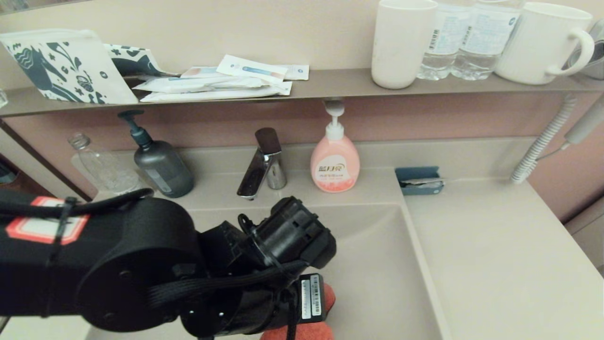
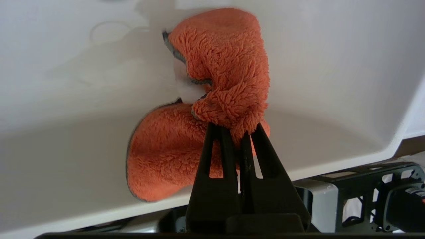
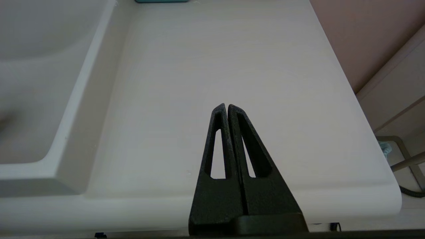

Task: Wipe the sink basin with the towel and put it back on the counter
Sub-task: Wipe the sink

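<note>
Black and bulky, the left arm [image 1: 141, 264] fills the near side of the head view, reaching down into the sink basin [image 1: 377, 264]. Its left gripper [image 2: 234, 132] has its two fingers pinched narrowly together on a fold of the orange-red towel [image 2: 206, 99]. From that pinch the fuzzy cloth bunches into two lobes with a dark edge trim, and it lies against the pale inner surface of the basin, near the basin's front wall. From the head camera only a small patch of the towel [image 1: 325, 302] shows below the wrist, low in the basin.

To the robot's right, the right gripper [image 3: 227, 108] hovers over the bare beige counter [image 3: 232, 66], its fingers pressed together with nothing between them, just beside the basin's rim.

Behind the basin stand a chrome faucet [image 1: 262, 165], a pink soap bottle [image 1: 335, 160] and a dark grey pump bottle [image 1: 160, 160]. A blue holder [image 1: 419, 180] sits at the back of the counter. On the brown-grey wall shelf [image 1: 330, 82] above are a white cup [image 1: 401, 42], two water bottles [image 1: 465, 38] and a white mug [image 1: 542, 42].
</note>
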